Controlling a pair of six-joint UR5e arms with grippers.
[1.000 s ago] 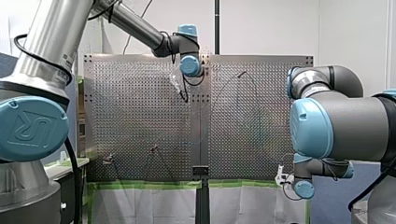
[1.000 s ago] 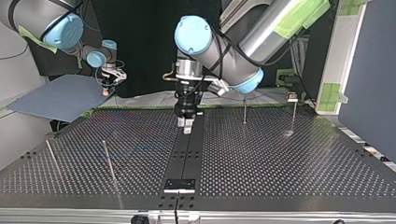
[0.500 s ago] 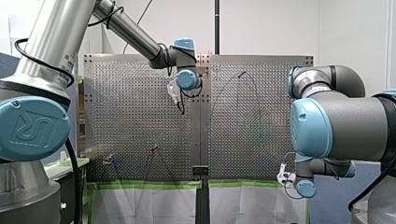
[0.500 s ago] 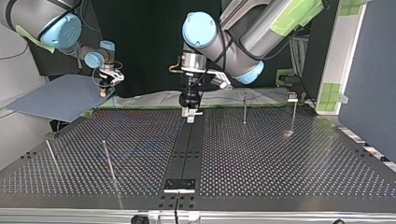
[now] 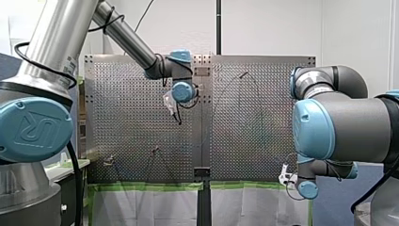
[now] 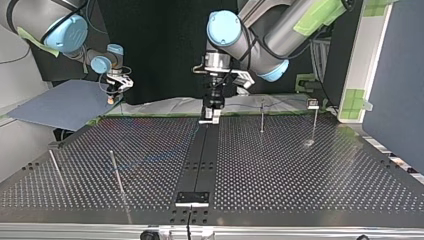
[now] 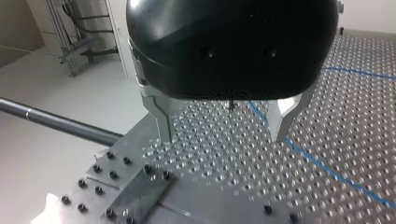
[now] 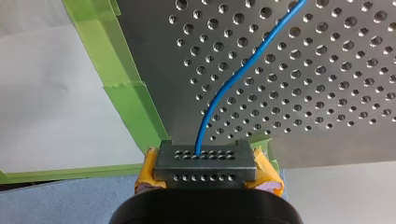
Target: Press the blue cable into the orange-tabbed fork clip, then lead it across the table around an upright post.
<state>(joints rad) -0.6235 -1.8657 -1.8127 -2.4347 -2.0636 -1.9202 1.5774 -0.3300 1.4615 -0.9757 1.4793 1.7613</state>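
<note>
blue cable (image 8: 236,76), black plug (image 8: 205,168), yellow pads (image 8: 148,173), silver perforated table (image 8: 327,70), green tape (image 8: 135,107).

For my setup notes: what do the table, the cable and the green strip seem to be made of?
Table: likely metal, brushed grey, shiny around its punched holes. Cable: probably a plastic jacket, smooth glossy blue, bending softly. Green strip: apparently paper tape, matt, flat, with overlapping cut ends.

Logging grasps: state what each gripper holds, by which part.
My right gripper grips the cable by the black block at its end; my left gripper holds nothing.
</note>
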